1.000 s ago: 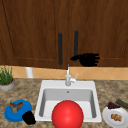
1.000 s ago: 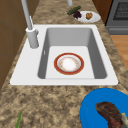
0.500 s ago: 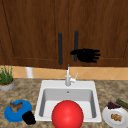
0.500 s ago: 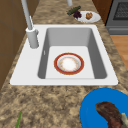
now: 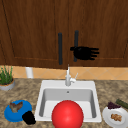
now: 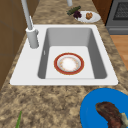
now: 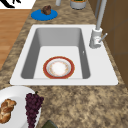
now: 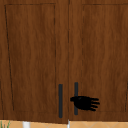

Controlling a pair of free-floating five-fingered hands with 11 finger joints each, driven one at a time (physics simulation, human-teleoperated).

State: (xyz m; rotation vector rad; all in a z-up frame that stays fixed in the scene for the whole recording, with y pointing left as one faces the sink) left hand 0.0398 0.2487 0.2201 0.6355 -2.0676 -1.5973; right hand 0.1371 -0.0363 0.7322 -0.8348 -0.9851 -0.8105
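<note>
Front view: right hand [image 5: 85, 53] at right cabinet door handle [image 5: 76, 45], fingers straight, released, nothing grasped; thumb overlapping the bar. Left hand [image 5: 28, 117] low by blue plate [image 5: 11, 115], grip state impossible to tell. Risk, judged: slipping off the handle through an unclosed grip; door left shut.

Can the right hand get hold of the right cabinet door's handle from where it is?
Probably yes. The right hand hovers level with the right door handle, its thumb side overlapping the bar, and nothing lies between them. Whether it touches the handle is unclear.
</note>
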